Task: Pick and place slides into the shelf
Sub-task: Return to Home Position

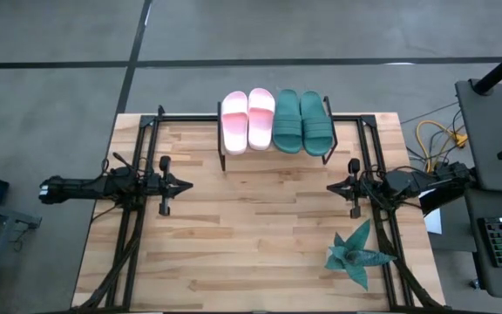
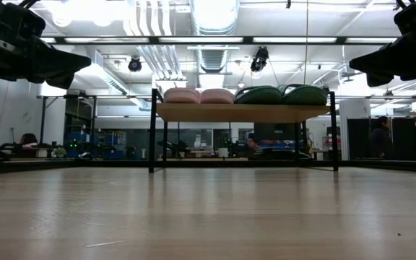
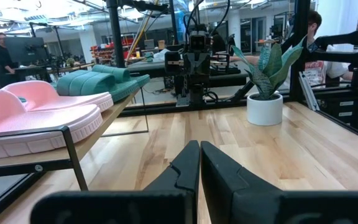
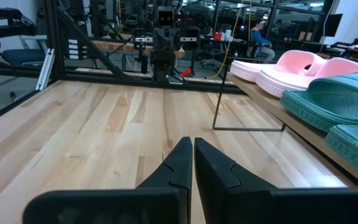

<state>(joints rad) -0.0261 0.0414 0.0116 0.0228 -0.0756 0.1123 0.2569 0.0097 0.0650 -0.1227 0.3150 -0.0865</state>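
Two pale pink slides [image 1: 247, 120] and two dark teal-green slides [image 1: 303, 123] lie side by side, soles down, on the board top of the shelf [image 1: 225, 157] at the table's far middle. In the low view the pink slides [image 2: 199, 95] and green slides [image 2: 280, 94] sit atop the shelf [image 2: 240, 113]. My left gripper [image 1: 186, 184] hovers shut at the table's left side, pointing level toward the right. My right gripper [image 1: 331, 187] hovers shut at the right side, pointing left. Neither holds anything.
A spiky teal plant [image 1: 358, 255] in a white pot [image 3: 264, 107] stands at the table's near right. Black frame rails [image 1: 133, 218] run along both table sides. People sit in the room beyond the table. Bare wood [image 1: 251, 235] spans the table's middle and near part.
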